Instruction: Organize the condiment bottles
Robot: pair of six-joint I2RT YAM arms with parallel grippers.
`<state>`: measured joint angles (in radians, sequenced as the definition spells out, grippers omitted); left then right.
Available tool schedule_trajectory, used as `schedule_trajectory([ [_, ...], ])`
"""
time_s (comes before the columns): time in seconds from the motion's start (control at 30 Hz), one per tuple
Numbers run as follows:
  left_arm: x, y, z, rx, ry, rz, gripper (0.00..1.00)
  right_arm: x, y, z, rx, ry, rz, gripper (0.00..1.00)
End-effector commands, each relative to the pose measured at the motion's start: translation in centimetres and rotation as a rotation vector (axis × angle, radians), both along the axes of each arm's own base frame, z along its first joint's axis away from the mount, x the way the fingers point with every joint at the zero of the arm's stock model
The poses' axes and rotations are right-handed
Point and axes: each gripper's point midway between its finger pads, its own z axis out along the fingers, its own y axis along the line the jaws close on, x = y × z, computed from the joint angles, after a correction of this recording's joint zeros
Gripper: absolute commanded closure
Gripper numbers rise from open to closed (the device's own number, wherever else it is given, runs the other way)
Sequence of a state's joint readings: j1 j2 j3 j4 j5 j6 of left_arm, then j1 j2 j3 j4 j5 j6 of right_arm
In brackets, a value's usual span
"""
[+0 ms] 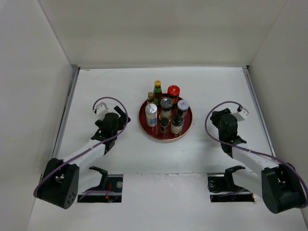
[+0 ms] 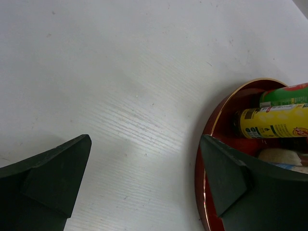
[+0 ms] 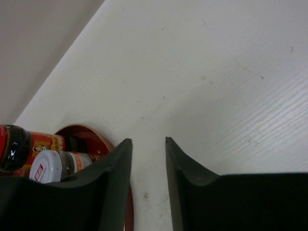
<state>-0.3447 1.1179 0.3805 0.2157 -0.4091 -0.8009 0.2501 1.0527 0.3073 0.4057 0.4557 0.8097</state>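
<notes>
Eight small condiment bottles (image 1: 166,105) are standing together on a round dark-red tray (image 1: 159,136). The left gripper (image 1: 122,115) is hovering with its claw spread. The right gripper (image 3: 148,144) is narrowed to a slim gap, pinching nothing. Both arms should probably back away gently without nudging the tray.

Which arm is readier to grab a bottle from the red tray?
Probably the left. The left gripper has its jaws wide open, with the rim of the red tray just beside one finger. The right gripper has its jaws only a narrow slit apart, so it would need opening first.

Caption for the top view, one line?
Bottles crowd the tray; left gripper and right gripper flank it, empty.
</notes>
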Motion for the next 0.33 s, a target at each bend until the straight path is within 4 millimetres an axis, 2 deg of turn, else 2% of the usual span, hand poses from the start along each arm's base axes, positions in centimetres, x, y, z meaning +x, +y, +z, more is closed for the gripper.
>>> schedule_trajectory([
  [0.0, 0.62, 0.33, 1.51, -0.016, -0.044, 0.020, 0.00, 0.83, 0.82, 2.75, 0.048, -0.109, 0.022, 0.64],
  [0.07, 0.85, 0.15, 1.76, -0.014, -0.043, 0.015, 0.00, 1.02, 1.06, 2.55, 0.049, -0.099, 0.032, 0.65],
  [0.13, 0.85, 0.05, 1.83, -0.012, -0.047, 0.010, 0.00, 1.22, 1.52, 2.43, 0.051, -0.091, 0.055, 0.60],
  [0.23, 1.06, 0.04, 1.79, -0.008, -0.042, 0.010, 0.00, 1.37, 1.61, 2.15, 0.051, -0.088, 0.058, 0.33],
  [0.3, 1.29, 0.03, 2.00, -0.002, -0.041, 0.009, 0.00, 1.44, 1.75, 2.00, 0.057, -0.087, 0.063, 0.19],
])
